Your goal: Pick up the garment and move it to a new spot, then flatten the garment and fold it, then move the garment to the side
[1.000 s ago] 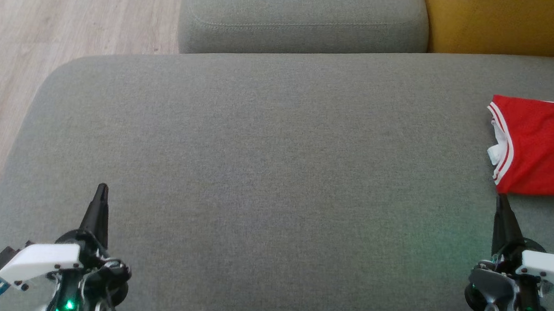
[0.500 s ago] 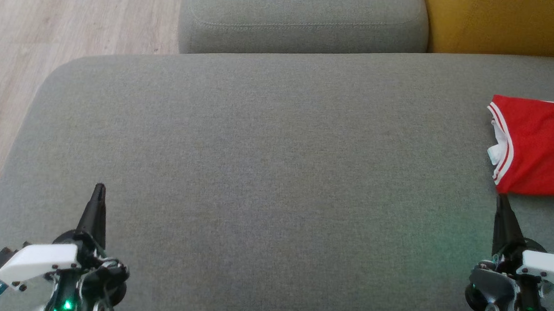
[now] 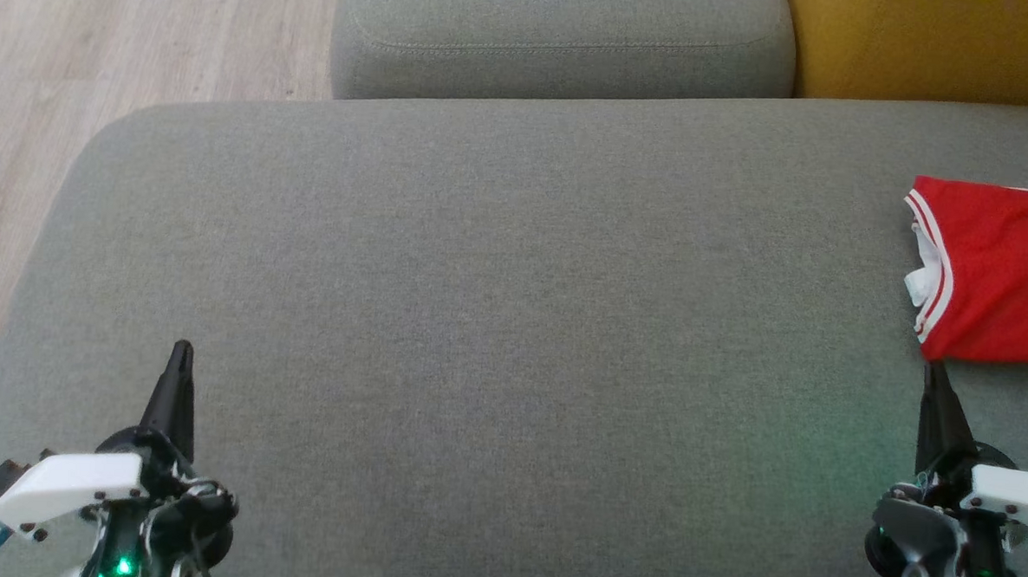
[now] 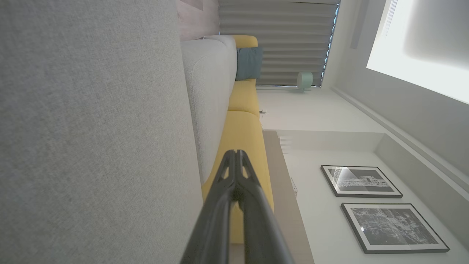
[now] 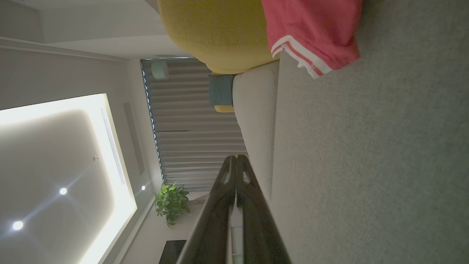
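Head view: the folded red garment (image 3: 1000,275) lies at the sofa seat's (image 3: 480,278) right edge. The left hand (image 3: 182,348) and right hand (image 3: 933,369) are both closed and empty.
Left wrist view: its fingers (image 4: 216,212) are pressed together.
Right wrist view: the garment is just ahead, so any retreat should probably go straight back, clear of the hem.

A big grey sofa seat (image 3: 495,322) is wide and flat, with round corners. A red garment (image 3: 1000,275) with white stripes lies flat on it, far over on the right side. It looks folded, but part of it runs past the edge of the head view.
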Motion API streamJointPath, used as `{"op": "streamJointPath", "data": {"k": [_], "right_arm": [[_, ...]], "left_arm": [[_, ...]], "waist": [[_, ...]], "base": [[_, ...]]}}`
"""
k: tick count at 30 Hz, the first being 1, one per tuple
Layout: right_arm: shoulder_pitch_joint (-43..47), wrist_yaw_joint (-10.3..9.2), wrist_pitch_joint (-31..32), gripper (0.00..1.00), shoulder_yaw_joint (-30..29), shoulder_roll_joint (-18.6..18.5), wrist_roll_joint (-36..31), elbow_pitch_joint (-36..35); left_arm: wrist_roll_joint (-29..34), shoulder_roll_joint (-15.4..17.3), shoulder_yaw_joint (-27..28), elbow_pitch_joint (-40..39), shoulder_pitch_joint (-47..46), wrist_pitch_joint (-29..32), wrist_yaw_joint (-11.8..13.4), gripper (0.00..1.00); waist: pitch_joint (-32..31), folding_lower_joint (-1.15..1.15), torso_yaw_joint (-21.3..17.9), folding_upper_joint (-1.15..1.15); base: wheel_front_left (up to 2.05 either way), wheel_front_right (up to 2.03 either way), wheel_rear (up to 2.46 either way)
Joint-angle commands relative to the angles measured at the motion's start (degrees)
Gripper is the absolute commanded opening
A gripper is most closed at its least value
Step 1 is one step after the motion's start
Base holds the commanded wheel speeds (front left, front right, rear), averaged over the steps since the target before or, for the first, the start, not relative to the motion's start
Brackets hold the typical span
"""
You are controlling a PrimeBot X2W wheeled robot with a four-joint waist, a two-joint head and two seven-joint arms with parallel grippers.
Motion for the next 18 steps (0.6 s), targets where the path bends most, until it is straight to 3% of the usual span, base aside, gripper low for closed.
{"op": "streamJointPath", "data": {"k": [1, 18], "right_arm": [[-3.02, -0.05, 0.38, 0.00, 1.10, -0.55, -0.39, -1.76], [-3.03, -0.05, 0.49, 0.00, 0.96, -0.46, -0.50, -1.75]], "left_arm": [[0.51, 0.35, 1.80, -1.52, -3.17, 0.46, -0.42, 0.00], [0.64, 0.24, 1.96, -1.52, -3.18, 0.59, -0.42, 0.00]], "waist": [[0.00, 0.00, 0.00, 0.00], [0.00, 0.00, 0.00, 0.00]], "base": [[0.00, 0.00, 0.00], [0.00, 0.00, 0.00]]}}
